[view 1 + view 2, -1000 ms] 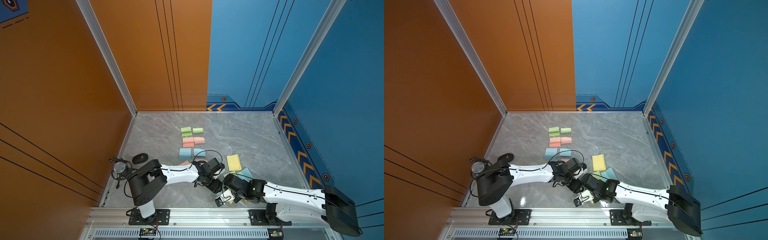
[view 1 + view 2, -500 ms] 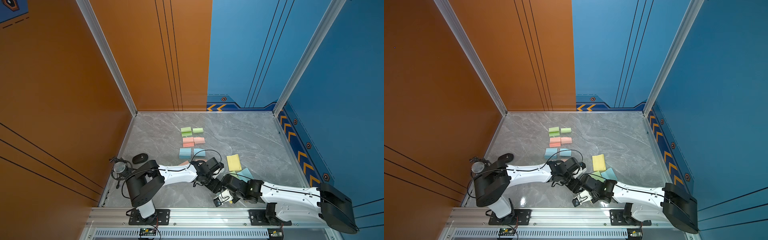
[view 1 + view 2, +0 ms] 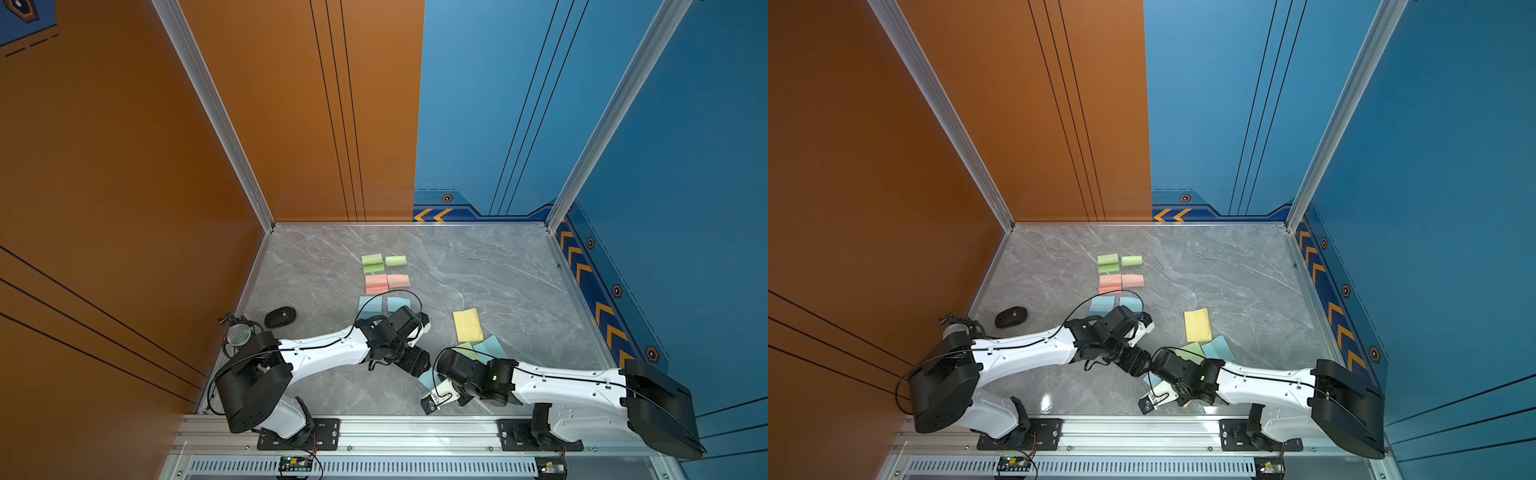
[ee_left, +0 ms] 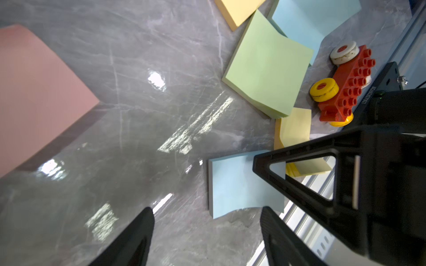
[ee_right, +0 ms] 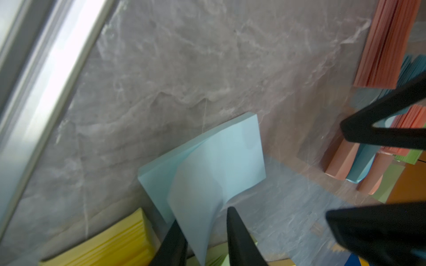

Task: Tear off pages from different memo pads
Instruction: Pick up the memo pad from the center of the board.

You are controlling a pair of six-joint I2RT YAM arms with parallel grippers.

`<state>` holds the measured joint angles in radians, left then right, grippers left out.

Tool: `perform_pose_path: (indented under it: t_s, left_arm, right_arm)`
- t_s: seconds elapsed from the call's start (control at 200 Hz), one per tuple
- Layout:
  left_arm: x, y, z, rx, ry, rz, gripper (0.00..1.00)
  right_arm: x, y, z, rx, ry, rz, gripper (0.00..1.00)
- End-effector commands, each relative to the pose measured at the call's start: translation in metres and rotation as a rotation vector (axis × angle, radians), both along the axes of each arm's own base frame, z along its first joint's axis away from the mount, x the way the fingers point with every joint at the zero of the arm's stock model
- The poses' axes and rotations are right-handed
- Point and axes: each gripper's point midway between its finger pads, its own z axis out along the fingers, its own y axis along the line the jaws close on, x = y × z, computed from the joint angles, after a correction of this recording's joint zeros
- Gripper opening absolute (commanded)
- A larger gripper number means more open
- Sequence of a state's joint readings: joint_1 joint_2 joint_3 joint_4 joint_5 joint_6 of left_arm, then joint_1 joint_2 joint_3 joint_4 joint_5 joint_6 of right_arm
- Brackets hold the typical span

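On the grey surface (image 3: 478,270) the blue memo pad (image 4: 230,184) lies flat, just ahead of the left fingers (image 4: 138,230), which stand wide and empty. Its top page (image 5: 202,195) curls up between the right fingers (image 5: 237,230), still partly open around it. For a clean tear, the left fingers should likely pin the pad down while the right peels low and slow, lest the pad lift.

A robotics lab cell: orange panels (image 3: 124,166) and blue panels (image 3: 519,104) in aluminium framing (image 3: 216,116) enclose a marble-look tabletop (image 3: 478,270). The left arm (image 3: 324,353) and right arm (image 3: 561,386) are bolted to its front rail (image 3: 415,432).
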<state>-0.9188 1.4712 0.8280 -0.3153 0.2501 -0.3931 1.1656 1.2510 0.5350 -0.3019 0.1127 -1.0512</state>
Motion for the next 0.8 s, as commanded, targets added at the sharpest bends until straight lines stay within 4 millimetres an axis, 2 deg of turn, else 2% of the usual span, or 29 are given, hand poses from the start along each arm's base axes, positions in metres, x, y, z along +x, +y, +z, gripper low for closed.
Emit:
perform_pose_path:
  t_s: [0.0,0.32,0.515,0.636,0.706,0.791]
  left_arm:
    - [0.004,0.021,-0.001,0.025,-0.010,0.064,0.76]
    - [0.004,0.041,0.004,0.003,-0.025,0.117,0.77]
    - [0.004,0.047,0.005,0.006,-0.045,0.132,0.76]
    - [0.001,0.048,0.007,0.006,-0.067,0.119,0.76]
    - [0.001,0.051,0.009,0.005,-0.088,0.125,0.76]
    - [0.006,0.059,0.015,0.007,-0.134,0.165,0.76]
  right_arm:
    - [0.000,0.008,0.003,0.002,-0.004,0.024,0.29]
    - [-0.016,0.015,0.005,-0.011,0.016,0.109,0.28]
    - [-0.017,0.016,0.004,-0.020,0.038,0.094,0.17]
    - [-0.013,0.018,0.006,-0.029,0.059,0.063,0.06]
    - [-0.008,0.019,0.012,-0.018,0.055,0.049,0.00]
    - [0.000,0.022,0.026,0.016,0.058,0.013,0.00]
